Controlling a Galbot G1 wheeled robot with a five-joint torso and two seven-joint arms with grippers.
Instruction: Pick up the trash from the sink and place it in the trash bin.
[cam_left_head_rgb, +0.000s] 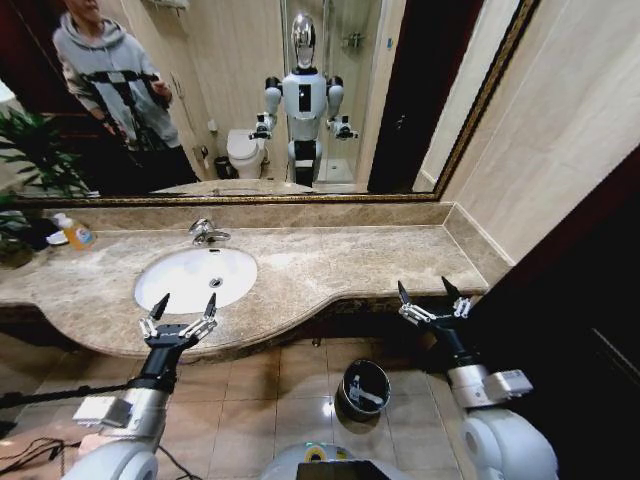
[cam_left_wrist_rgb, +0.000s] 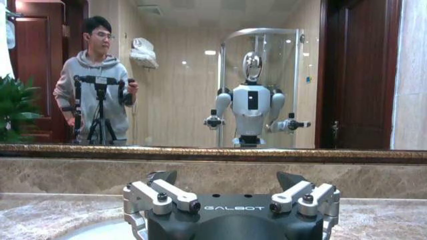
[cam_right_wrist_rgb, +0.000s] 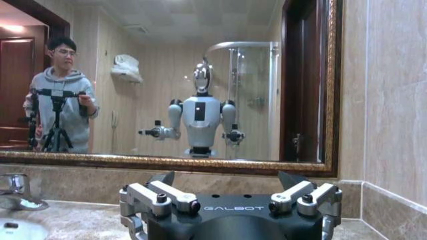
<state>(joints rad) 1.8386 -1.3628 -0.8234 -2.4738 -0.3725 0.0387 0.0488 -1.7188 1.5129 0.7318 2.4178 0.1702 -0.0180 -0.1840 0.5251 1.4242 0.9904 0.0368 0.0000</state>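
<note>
The left gripper (cam_left_head_rgb: 184, 308) hovers at the front edge of the table (cam_left_head_rgb: 330, 262), just before the sink (cam_left_head_rgb: 196, 277), jaws spread and empty; the right gripper (cam_left_head_rgb: 430, 292) hovers spread and empty at the table's front edge, near its right end. The basin appears bare in the head view — no trash can be made out in it; something pale lies inside the trash bin (cam_left_head_rgb: 363, 388), on the floor between the arms. Judgement: confirm the basin is empty before reaching; if a scrap remains, descend vertically, clear of the faucet (cam_left_head_rgb: 207, 232), and close only once the fingers straddle it.
</note>
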